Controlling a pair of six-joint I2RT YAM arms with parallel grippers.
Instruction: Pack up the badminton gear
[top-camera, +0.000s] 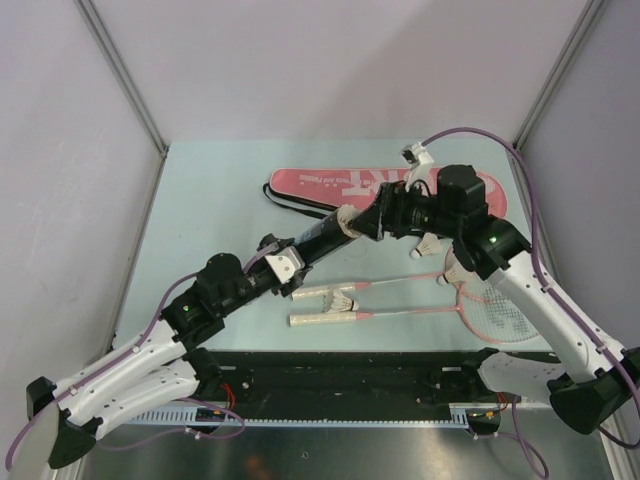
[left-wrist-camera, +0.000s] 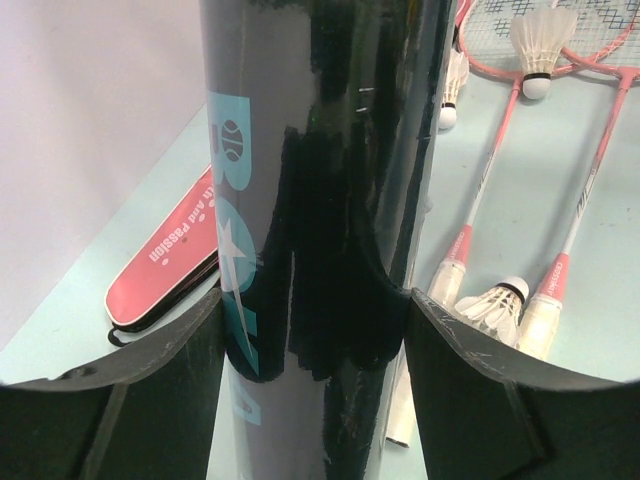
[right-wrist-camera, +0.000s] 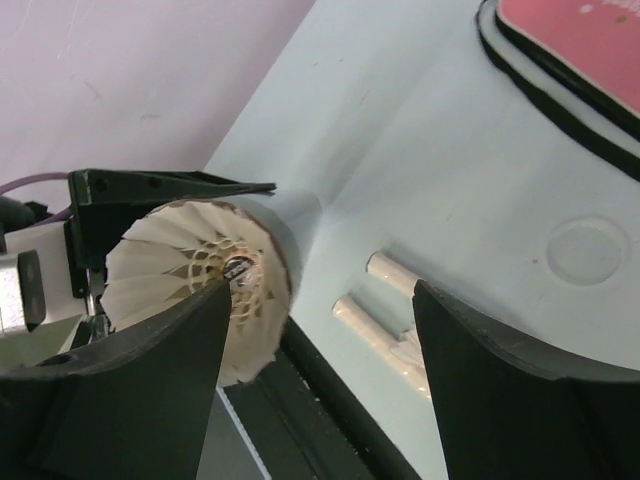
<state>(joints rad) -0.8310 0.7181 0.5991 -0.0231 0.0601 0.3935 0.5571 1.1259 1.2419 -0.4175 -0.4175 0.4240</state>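
Grips glossy black lettered tube (top-camera: 322, 233) in left gripper (left-wrist-camera: 315, 318), aloft mid-table. Holds right gripper (right-wrist-camera: 322, 300) wide at tube mouth, white feather shuttlecock (right-wrist-camera: 180, 268) seated inside. Left to pack: three loose shuttlecocks (top-camera: 345, 300), pink-framed rackets (top-camera: 410, 313) nearby; long pink bag (top-camera: 310, 184) at far side.

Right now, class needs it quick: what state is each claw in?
Left claw: closed on the black tube.
Right claw: open, gripping nothing.

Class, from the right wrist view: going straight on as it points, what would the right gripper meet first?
Probably the shuttlecock seated in the black tube's open mouth, slightly left of centre; depth is unclear.
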